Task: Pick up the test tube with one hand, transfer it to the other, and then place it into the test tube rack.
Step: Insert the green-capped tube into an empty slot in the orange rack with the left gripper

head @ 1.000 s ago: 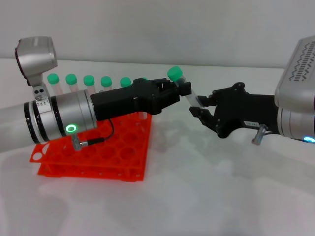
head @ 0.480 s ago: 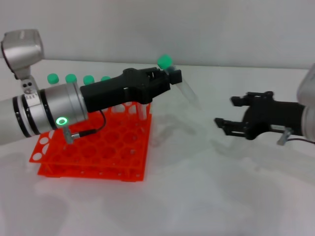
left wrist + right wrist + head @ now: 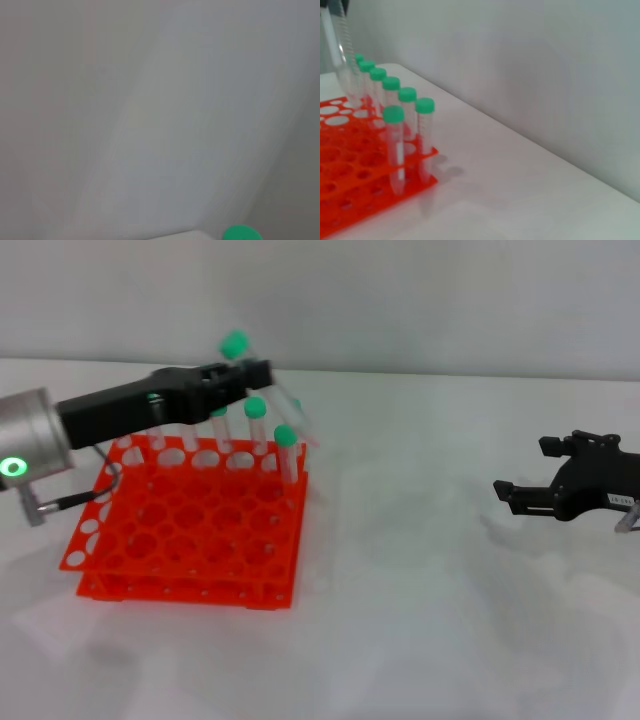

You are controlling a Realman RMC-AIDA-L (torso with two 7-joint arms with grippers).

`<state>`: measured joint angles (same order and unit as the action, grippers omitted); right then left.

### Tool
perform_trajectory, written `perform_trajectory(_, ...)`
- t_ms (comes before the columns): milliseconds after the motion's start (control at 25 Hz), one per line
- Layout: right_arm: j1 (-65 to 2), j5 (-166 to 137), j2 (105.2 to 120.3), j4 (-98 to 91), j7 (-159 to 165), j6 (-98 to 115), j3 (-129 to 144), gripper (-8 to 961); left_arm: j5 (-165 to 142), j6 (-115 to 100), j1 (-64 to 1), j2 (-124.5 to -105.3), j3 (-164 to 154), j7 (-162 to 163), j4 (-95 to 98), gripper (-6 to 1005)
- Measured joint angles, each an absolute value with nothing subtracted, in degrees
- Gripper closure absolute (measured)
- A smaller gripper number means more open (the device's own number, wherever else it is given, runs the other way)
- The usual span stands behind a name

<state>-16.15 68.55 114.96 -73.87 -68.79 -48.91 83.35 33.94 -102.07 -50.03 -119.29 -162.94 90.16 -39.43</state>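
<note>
i am holding the test tube [image 3: 262, 377] in my left gripper [image 3: 240, 377], clamped just below its green cap, above the far right corner of the test tube rack [image 3: 190, 540]. the tube is tilting, cap up and away, tapered tip pointing down toward the rack's right edge; its clear body is hard to trace. my right gripper [image 3: 520, 492] is hanging empty, its fingers spread, well apart over the bench [image 3: 420, 640].

handling judgement: the tube is looking light and stiff, with smooth clear plastic that is likely slippery, so the hold is best taken high on the body under the cap ridge, leaving the tip free to enter a hole. several other green-capped tubes [image 3: 286, 452] are standing in the rack's far rows, and the tilted tip could knock them; i am judging that the tube needs righting before lowering.
</note>
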Motion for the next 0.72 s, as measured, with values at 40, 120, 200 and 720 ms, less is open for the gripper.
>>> perform_trajectory(40,-16.2,68.7,114.96,-73.4,-69.2,-48.8,83.2,93,33.9,-102.0,-49.9,-119.31,-162.9,91.0,-40.4,791)
perform_trajectory(120,-16.3,68.9,114.96,-72.4,-69.7,-48.8,83.0,94,33.4,-101.7,-49.7,-119.37,-162.9,93.5,-43.6,791)
perform_trajectory(200,-16.6,69.0,114.97,-71.5,-70.1,-48.8,83.0,94,32.7,-101.7,-49.7,-119.47,-163.0,94.4,-46.1,791)
perform_trajectory(720,-17.1,71.0,115.05,-69.3,-71.5,-48.3,83.3,96,31.9,-103.6,-49.4,-120.23,-163.0,91.4,-53.1,791)
